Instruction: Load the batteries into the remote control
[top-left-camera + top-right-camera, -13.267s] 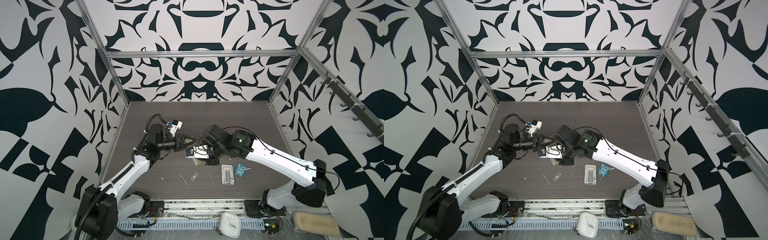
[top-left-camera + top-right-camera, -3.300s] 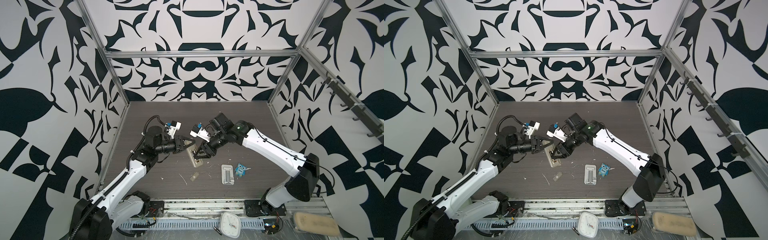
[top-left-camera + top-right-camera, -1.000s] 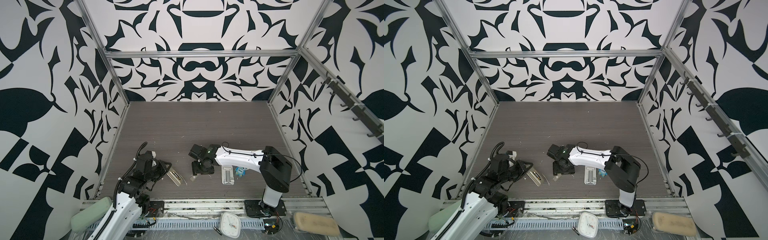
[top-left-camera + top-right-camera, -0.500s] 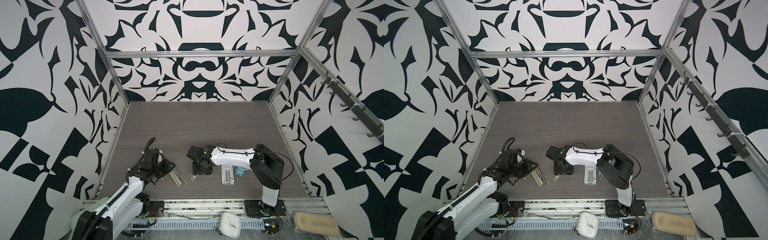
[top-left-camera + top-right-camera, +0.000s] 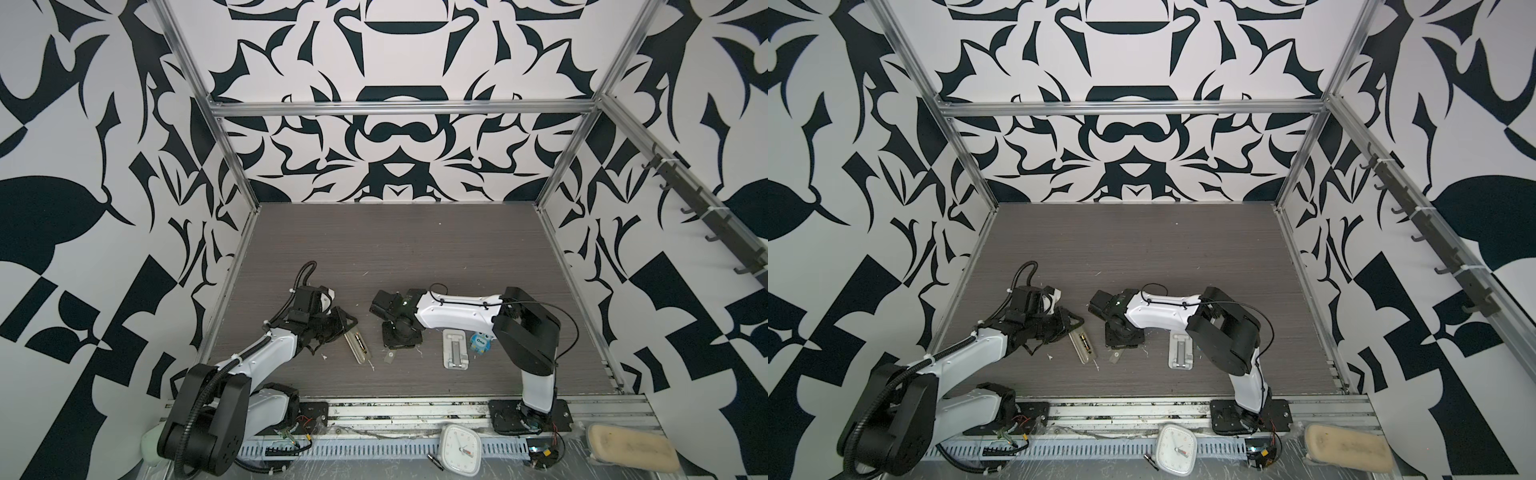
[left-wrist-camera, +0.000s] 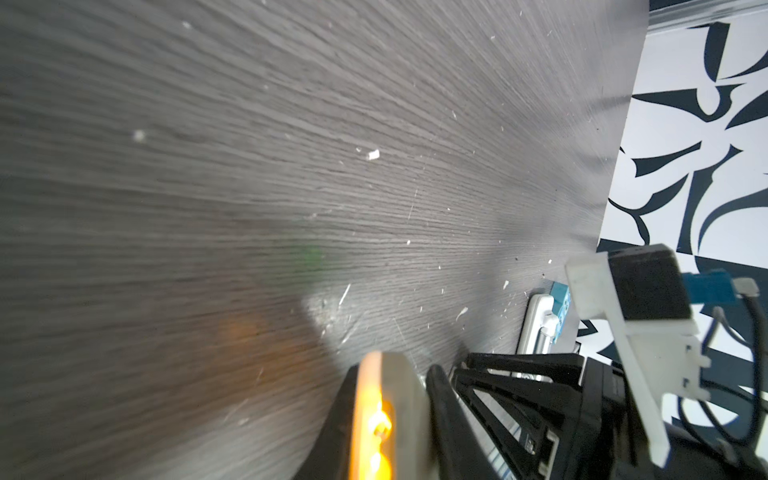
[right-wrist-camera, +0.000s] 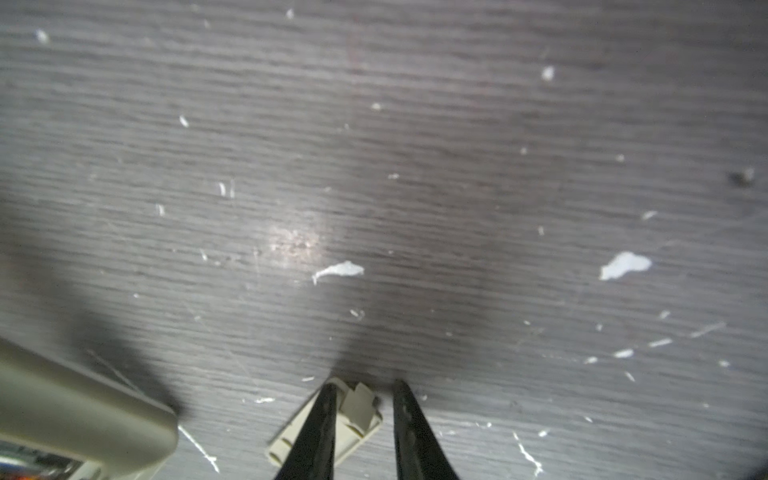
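On the bench (image 5: pixel 415 249), near left, the left hand (image 5: pixel 347 328) is clamped on the far end of the remote (image 5: pixel 360 351), which is tipped sideways. Just right of it the right hand (image 7: pixel 361 388) straddles the cover (image 7: pixel 359 409), fingers narrowly apart, one lying over it; an off-centre squeeze could flick it away. The batteries (image 5: pixel 1084 340) sit in the open bay, so any further tilt of the remote could spill them

Top views bright, even, sharp; wrist views blurred, edges stretched; soft shadows.
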### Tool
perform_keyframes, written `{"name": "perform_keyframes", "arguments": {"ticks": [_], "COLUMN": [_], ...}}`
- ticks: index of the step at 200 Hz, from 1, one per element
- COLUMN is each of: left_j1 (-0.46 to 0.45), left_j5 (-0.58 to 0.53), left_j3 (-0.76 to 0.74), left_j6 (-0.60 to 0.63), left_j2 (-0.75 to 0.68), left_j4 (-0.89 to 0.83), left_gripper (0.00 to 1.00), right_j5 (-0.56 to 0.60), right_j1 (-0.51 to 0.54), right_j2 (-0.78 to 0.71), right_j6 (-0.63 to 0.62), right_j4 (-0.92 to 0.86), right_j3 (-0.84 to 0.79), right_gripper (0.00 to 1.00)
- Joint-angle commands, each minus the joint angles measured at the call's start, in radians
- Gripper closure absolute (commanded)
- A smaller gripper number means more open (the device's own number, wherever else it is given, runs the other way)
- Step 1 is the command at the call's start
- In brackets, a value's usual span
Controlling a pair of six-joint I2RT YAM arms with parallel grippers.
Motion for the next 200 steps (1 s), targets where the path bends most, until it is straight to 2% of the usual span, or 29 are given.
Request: {"name": "perform_keyframes", "arguments": {"ticks": [1, 28, 37, 73, 117, 129, 156, 200], "left_j1": [0.006, 0.007, 0.008, 0.008, 0.011, 0.014, 0.019, 0.021], "left_j5": [0.008, -0.001, 0.000, -0.004, -0.017, -0.020, -0.020, -0.081], "left_j3": [0.022, 0.014, 0.012, 0.004, 0.007, 0.009, 0.003, 0.018], "left_j6": [0.036, 0.034, 0.034, 0.033, 0.023, 0.022, 0.017, 0.042], "left_j2": [0.026, 0.028, 0.030, 0.040, 0.013, -0.002, -0.043, -0.139], "left_j4": [0.025, 0.025, 0.023, 0.026, -0.003, -0.016, -0.044, -0.181], "left_gripper": [0.89, 0.84, 0.78, 0.75, 0.65, 0.58, 0.31, 0.09], "right_j5": [0.050, 0.084, 0.091, 0.102, 0.095, 0.090, 0.091, 0.117], "right_j1": [0.004, 0.013, 0.016, 0.022, 0.022, 0.023, 0.022, 0.022], "right_j2": [0.017, 0.033, 0.035, 0.047, 0.051, 0.046, 0.044, 0.023], "right_j6": [-0.072, -0.141, -0.160, -0.192, -0.208, -0.211, -0.224, -0.249], "right_j4": [-0.062, -0.111, -0.114, -0.128, -0.123, -0.111, -0.108, -0.125], "right_j3": [0.046, 0.081, 0.086, 0.101, 0.104, 0.099, 0.102, 0.097], "right_gripper": [0.73, 0.74, 0.75, 0.84, 0.92, 0.93, 0.95, 0.98]}}
